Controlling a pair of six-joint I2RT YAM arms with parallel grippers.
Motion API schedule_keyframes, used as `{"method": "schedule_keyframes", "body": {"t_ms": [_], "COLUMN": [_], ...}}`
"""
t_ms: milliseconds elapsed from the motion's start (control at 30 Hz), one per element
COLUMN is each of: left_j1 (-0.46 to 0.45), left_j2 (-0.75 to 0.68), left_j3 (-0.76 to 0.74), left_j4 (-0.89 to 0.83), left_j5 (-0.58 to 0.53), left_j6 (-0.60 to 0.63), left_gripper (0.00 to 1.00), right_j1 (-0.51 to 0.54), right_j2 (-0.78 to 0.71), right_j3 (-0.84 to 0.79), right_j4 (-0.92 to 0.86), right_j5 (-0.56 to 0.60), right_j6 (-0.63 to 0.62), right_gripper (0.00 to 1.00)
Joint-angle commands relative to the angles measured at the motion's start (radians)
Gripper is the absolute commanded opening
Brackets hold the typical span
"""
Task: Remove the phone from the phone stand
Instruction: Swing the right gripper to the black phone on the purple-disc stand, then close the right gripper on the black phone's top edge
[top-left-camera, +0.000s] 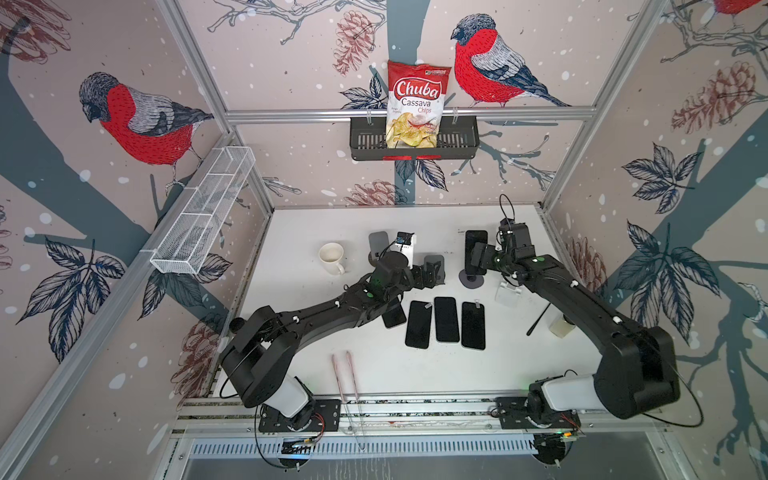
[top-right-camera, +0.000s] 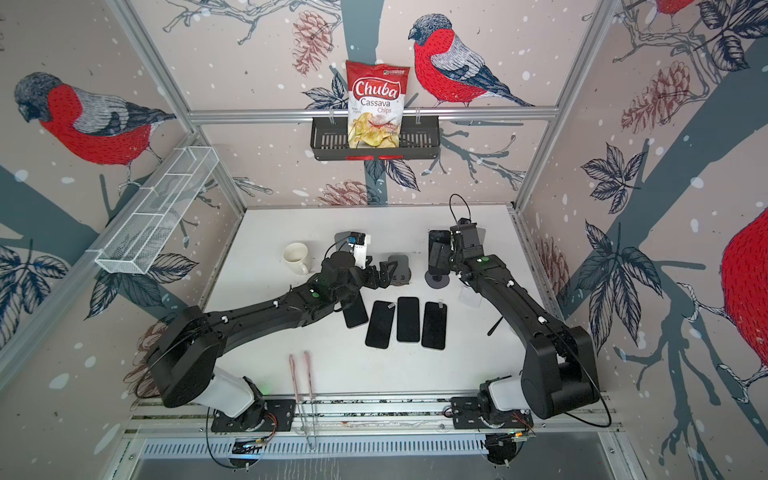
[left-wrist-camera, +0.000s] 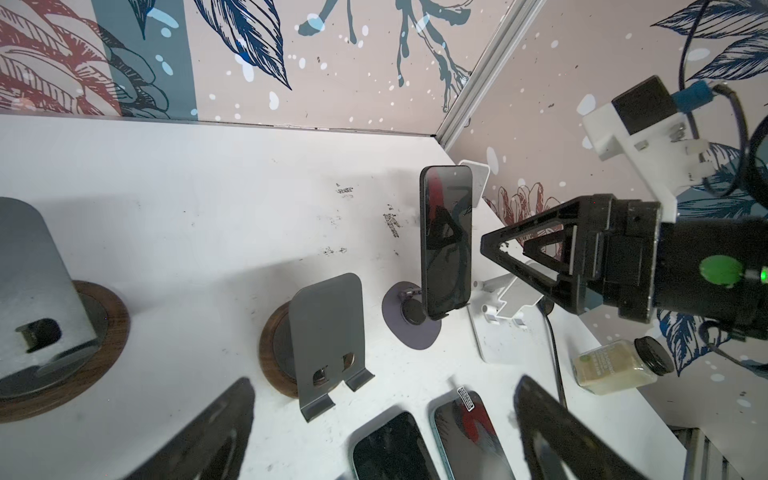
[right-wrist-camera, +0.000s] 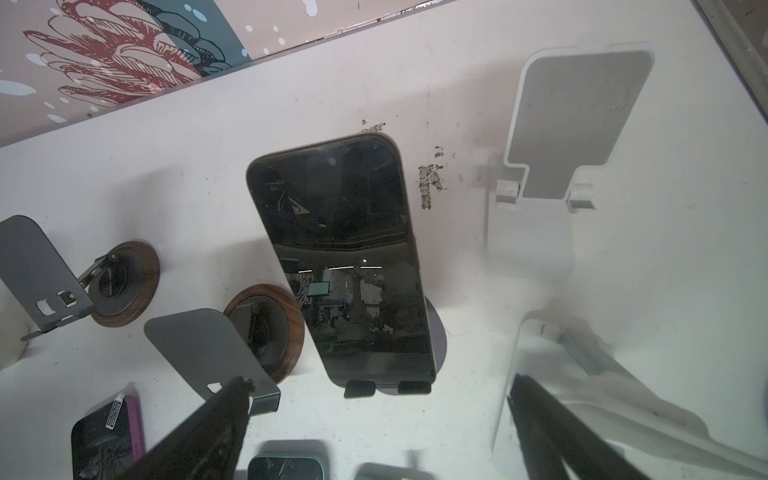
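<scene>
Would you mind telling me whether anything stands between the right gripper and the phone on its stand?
Nothing visible does. The open right gripper sits close beside the phone, with an open gap between them; the empty grey stand stands off to one side.

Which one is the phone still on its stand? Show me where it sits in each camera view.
Top view: phone upright, right of centre, behind the flat phones.
Top view: phone in the same place, right of centre.
Left wrist: phone mid-frame, standing tall.
Right wrist: phone centre frame, screen toward the camera.
Shared landmark: the dark round base under it.
</scene>
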Motion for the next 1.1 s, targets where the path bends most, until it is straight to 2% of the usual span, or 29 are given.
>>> {"method": "schedule_keyframes", "body": {"t_ms": [0, 633, 1067], "left_j1": [0.000, 0.000, 0.000], "left_j2": [-0.005, 0.015, -0.006], "left_j3": [0.001, -0.007, -0.036], "left_j4": [0.003, -0.026, -0.017], "left_j5": [-0.021, -0.007, -0.027], "left_j6": [0.016, 0.030, 0.039], "left_gripper": [0.96, 0.96, 0.96], "right_j1": [0.005, 0.015, 0.061], "right_j2": [0.010, 0.047, 0.132], "right_j3": [0.012, 0.042, 0.102], "right_j4": [0.020, 0.011, -0.013], "right_j5": [-0.006, 0.048, 0.117], "right_j6": [-0.009, -0.020, -0.026], "right_gripper": [0.99, 1.00, 0.99]}}
